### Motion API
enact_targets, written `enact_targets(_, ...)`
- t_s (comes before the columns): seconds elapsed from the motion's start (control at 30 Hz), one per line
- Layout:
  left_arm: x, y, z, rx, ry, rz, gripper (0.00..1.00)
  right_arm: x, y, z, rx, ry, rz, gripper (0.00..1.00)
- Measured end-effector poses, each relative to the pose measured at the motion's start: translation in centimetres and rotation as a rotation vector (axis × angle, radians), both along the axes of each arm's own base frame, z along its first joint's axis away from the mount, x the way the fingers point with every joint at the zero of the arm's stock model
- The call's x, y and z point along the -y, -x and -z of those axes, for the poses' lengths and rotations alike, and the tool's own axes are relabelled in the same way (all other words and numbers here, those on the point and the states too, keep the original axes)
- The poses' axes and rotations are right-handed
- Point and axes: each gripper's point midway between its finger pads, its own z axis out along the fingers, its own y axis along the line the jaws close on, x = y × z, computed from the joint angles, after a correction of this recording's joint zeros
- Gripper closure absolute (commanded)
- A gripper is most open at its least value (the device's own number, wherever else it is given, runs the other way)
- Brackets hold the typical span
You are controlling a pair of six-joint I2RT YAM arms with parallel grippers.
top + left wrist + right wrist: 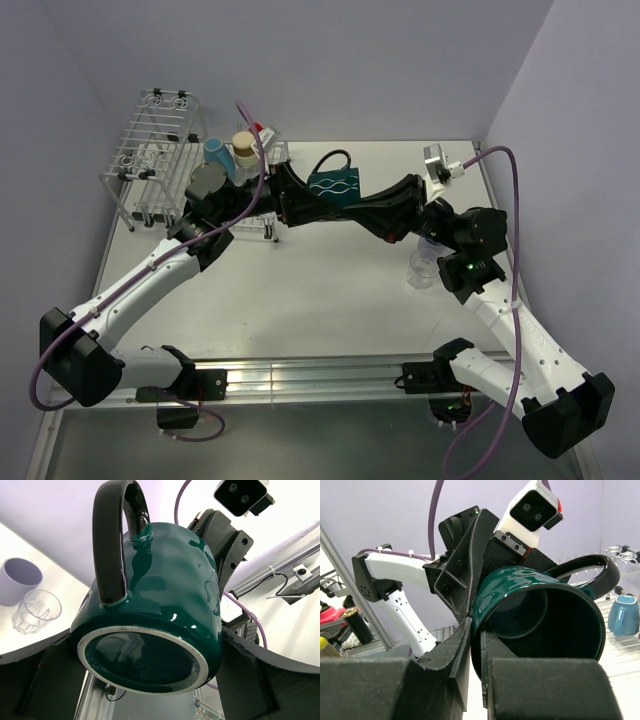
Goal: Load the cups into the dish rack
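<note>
Above the white table [300,300], just right of the white wire dish rack [150,150], a dark teal ceramic mug [335,187] hangs on its side, black handle up, between both arms. Its visible marking is a band of white wavy lines. The left gripper [147,635] clamps the body, with the glazed base facing its camera. The right gripper [475,662] pinches the rim wall, fingers nearly together. A light-blue mug [216,152] and a tan-brown cup [245,150] stand in the rack. A lavender tumbler [19,579] and a clear glass tumbler [36,611] sit close together on the table.
</note>
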Motion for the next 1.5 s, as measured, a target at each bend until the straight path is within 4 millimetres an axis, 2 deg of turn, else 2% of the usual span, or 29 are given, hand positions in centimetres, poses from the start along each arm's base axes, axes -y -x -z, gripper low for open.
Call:
enact_targets(0.03, 0.0, 0.0, 0.1, -0.001, -0.001, 0.0, 0.15, 0.0, 0.0, 0.1, -0.001, 0.002, -0.002, 1.0)
enact_targets(0.07, -0.1, 0.0, 0.1, 0.0, 0.001, 0.001, 0.37, 0.0, 0.0, 0.1, -0.001, 0.003, -0.003, 1.0)
enact_targets(0.1, -0.1, 0.0, 0.2, -0.001, 0.0, 0.001, 0.52, -0.1, 0.0, 0.2, -0.004, 0.005, -0.005, 1.0)
enact_targets(0.13, -0.1, 0.0, 0.2, 0.0, 0.0, 0.003, 0.63, -0.1, 0.0, 0.2, -0.004, 0.006, -0.007, 1.0)
enact_targets(0.17, -0.2, 0.0, 0.2, -0.001, 0.0, 0.003, 0.81, -0.2, -0.1, 0.3, -0.006, 0.007, -0.007, 1.0)
enact_targets(0.23, -0.2, 0.0, 0.2, -0.001, 0.0, 0.004, 0.96, -0.2, -0.1, 0.3, -0.007, 0.008, -0.008, 0.96)
enact_targets(0.27, -0.2, 0.0, 0.2, 0.0, 0.002, 0.004, 1.0, -0.2, -0.1, 0.2, -0.006, 0.008, -0.008, 0.94)
enact_targets(0.4, -0.3, 0.1, 0.0, 0.006, 0.007, 0.009, 1.0, -0.3, -0.1, 0.1, -0.004, 0.007, -0.009, 0.86)
enact_targets(0.43, -0.3, 0.1, 0.0, 0.005, 0.008, 0.009, 1.0, -0.3, -0.1, 0.1, -0.003, 0.006, -0.008, 0.78)
enact_targets(0.5, -0.3, -0.1, 0.0, 0.002, 0.01, 0.002, 1.0, -0.3, -0.2, 0.0, 0.003, 0.008, 0.0, 0.71)
enact_targets(0.63, -0.7, -0.7, -0.4, -0.002, 0.021, -0.027, 1.0, -0.4, -0.8, 1.0, -0.02, 0.037, 0.018, 0.64)
enact_targets(1.2, -2.1, -1.7, -0.6, 0.0, 0.025, -0.089, 1.0, -0.1, -2.6, 2.3, -0.064, 0.071, 0.102, 0.53)
enact_targets(1.5, -2.4, -2.2, 0.0, -0.009, -0.002, -0.122, 1.0, 0.3, -3.5, 1.3, -0.059, 0.068, 0.164, 0.45)
